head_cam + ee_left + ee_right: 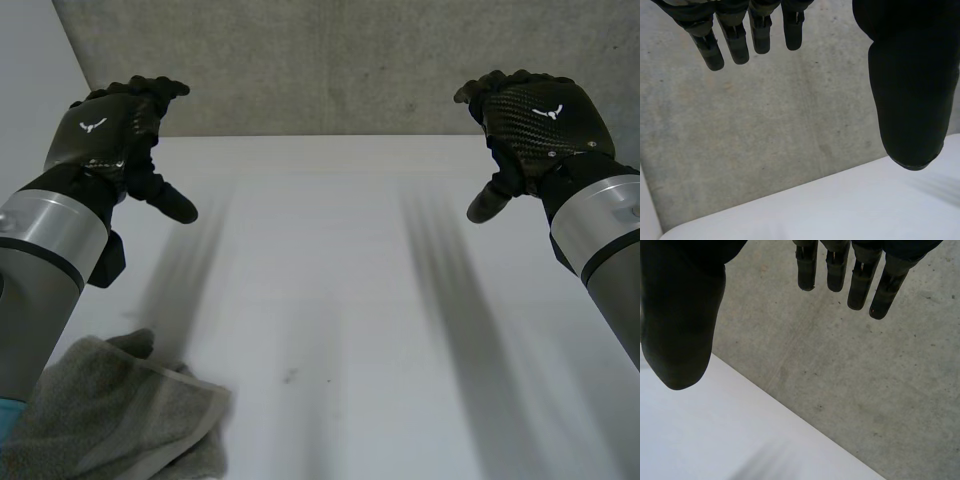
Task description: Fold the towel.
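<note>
A grey towel [115,420] lies bunched at the table's near left corner, under my left forearm. My left hand [110,135] hangs above the table's far left, open and empty, well beyond the towel. Its straight fingers [735,42] and thumb [910,90] stand apart in the left wrist view. My right hand [535,125] is raised over the far right, open too, with nothing in it. In the right wrist view its fingers [840,270] and thumb [680,320] are spread over the table's far edge.
The white table [340,300] ends at a far edge [320,137], with a grey concrete wall [330,60] beyond it. A small dark speck [290,376] marks the tabletop near the towel.
</note>
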